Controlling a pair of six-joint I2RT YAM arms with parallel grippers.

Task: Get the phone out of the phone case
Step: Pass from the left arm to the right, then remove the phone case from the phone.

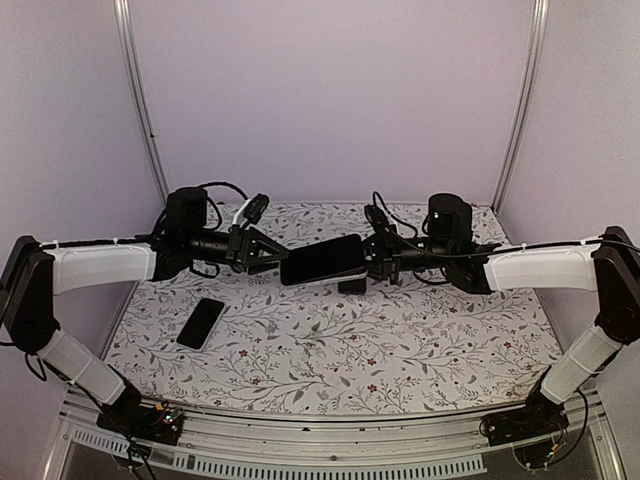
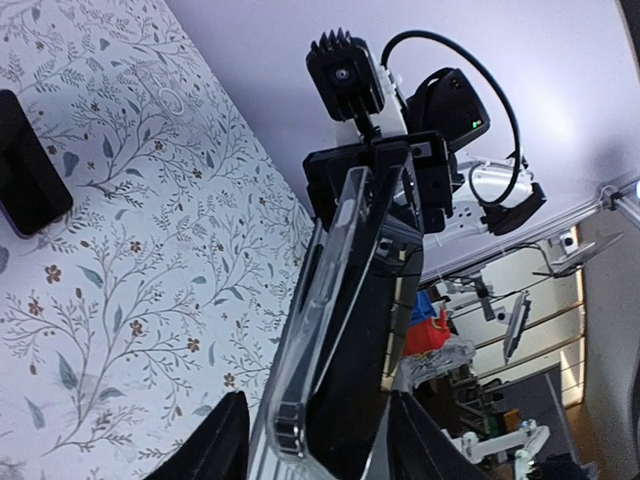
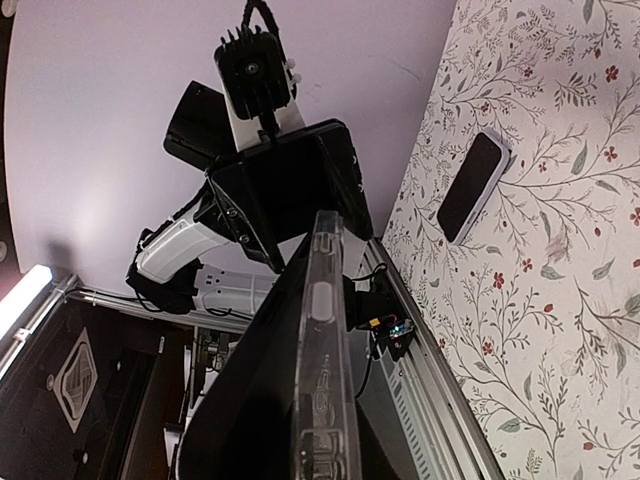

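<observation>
The black phone (image 1: 320, 260) sits in the clear phone case (image 1: 332, 277) and hangs in the air above the middle of the table, tilted, between both arms. My right gripper (image 1: 364, 263) is shut on its right end. My left gripper (image 1: 279, 262) stands open around the left end. In the left wrist view the case (image 2: 322, 300) and the phone (image 2: 365, 330) run between my left fingers (image 2: 215, 445), with a gap on each side. In the right wrist view the case's clear edge (image 3: 322, 340) runs up the middle, with the phone (image 3: 250, 400) to its left.
A second black phone (image 1: 200, 323) with a pale rim lies flat on the floral tablecloth (image 1: 400, 340) at the front left, seen too in the right wrist view (image 2: 25, 165) (image 3: 472, 187). Lavender walls enclose the table on three sides.
</observation>
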